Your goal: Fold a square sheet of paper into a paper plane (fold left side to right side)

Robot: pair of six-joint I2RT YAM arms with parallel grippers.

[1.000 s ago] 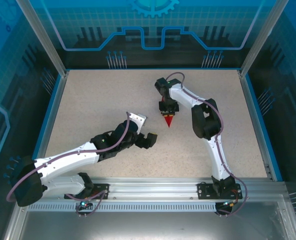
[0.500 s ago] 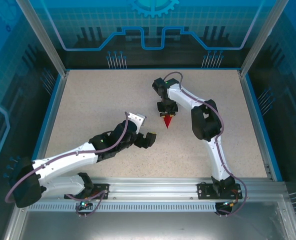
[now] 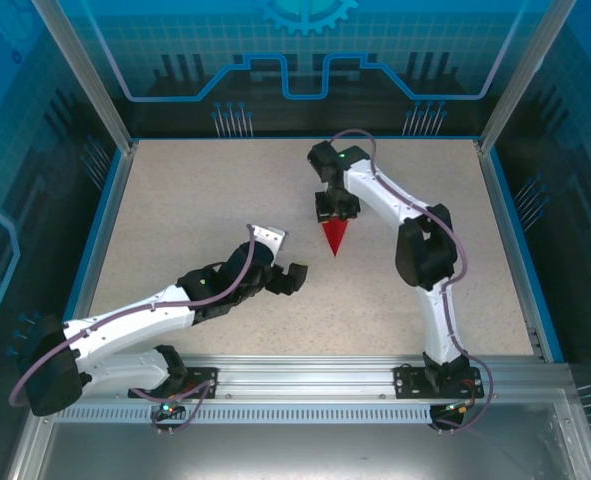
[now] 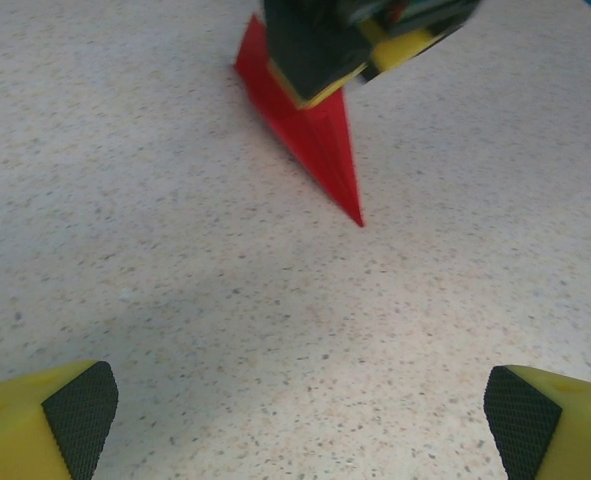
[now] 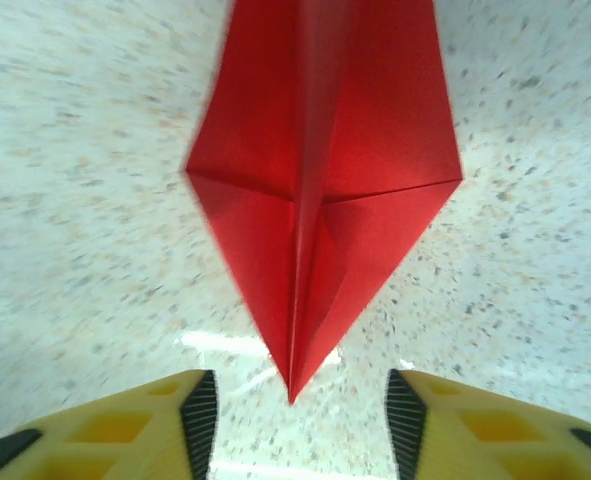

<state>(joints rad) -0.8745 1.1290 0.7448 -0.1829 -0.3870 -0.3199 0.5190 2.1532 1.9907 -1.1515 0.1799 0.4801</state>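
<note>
The paper plane [image 3: 335, 237] is a slim bright red dart with a creased centre ridge, lying on the speckled table with one sharp tip toward the arm bases. My right gripper [image 3: 335, 210] is part open above its far part. In the right wrist view the plane [image 5: 320, 180] reaches down to a narrow tip between the two pads [image 5: 199, 420] without touching either. My left gripper [image 3: 286, 259] is wide open to the plane's near left, with bare table between its fingers. The left wrist view looks across at the plane [image 4: 315, 130] under the right gripper [image 4: 345, 40].
The speckled table [image 3: 195, 200] is bounded by a blue rim and transparent enclosure walls. The right arm's elbow [image 3: 425, 255] hangs over the table to the right of the plane. An aluminium rail [image 3: 305, 380] carries both bases at the near edge.
My right gripper's jaws have spread apart and drawn back toward the far side, leaving more of the plane uncovered on the table. The left arm has barely moved.
</note>
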